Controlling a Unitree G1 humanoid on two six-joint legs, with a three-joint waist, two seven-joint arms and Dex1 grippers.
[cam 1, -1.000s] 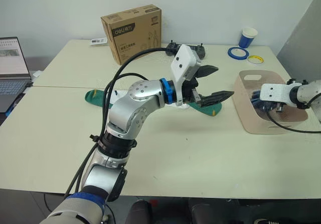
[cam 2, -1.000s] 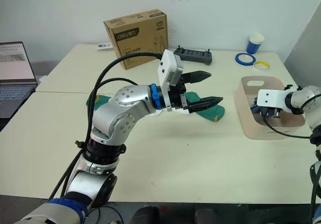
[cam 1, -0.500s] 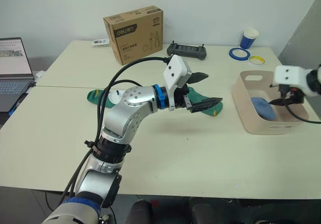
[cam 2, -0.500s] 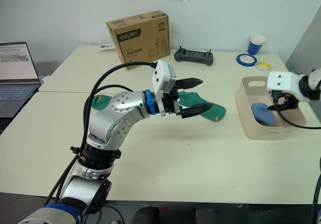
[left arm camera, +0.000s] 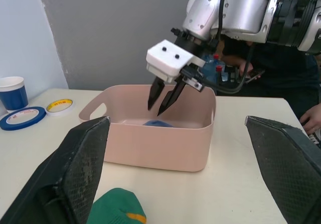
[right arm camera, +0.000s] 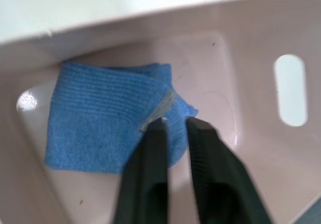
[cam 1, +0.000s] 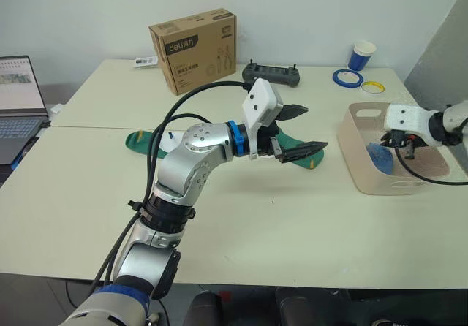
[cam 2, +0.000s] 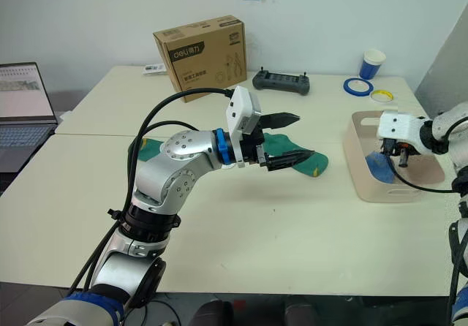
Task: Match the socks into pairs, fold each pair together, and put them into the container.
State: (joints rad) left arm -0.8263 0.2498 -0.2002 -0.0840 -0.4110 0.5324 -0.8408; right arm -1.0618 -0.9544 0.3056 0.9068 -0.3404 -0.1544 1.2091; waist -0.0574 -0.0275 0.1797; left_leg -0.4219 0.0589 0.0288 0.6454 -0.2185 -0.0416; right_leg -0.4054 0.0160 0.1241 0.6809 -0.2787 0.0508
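Observation:
My left gripper (cam 1: pixel 313 127) hovers open and empty above the table's middle, over a dark green sock (cam 1: pixel 310 160) with a yellow toe mark. A second dark green sock (cam 1: pixel 135 142) and a white sock (cam 1: pixel 170 142) lie behind that arm. The pale pink container (cam 1: pixel 364 111) stands at the right and holds a folded light blue sock (right arm camera: pixel 100 128). My right gripper (left arm camera: pixel 161 99) points down into the container, its fingers (right arm camera: pixel 150 163) nearly together with the tips at the blue sock's edge. I cannot tell whether it pinches the cloth.
A brown cardboard box (cam 1: pixel 194 48), a black controller (cam 1: pixel 272 74), a blue cup (cam 1: pixel 363 54) and two tape rolls (cam 1: pixel 346 77) sit along the table's back. A laptop (cam 1: pixel 18 99) is at the far left. A person's hand (left arm camera: pixel 310 126) shows beyond the container.
My right gripper rose slightly, leaving the blue sock inside the container. The left arm shifted slightly and stays open.

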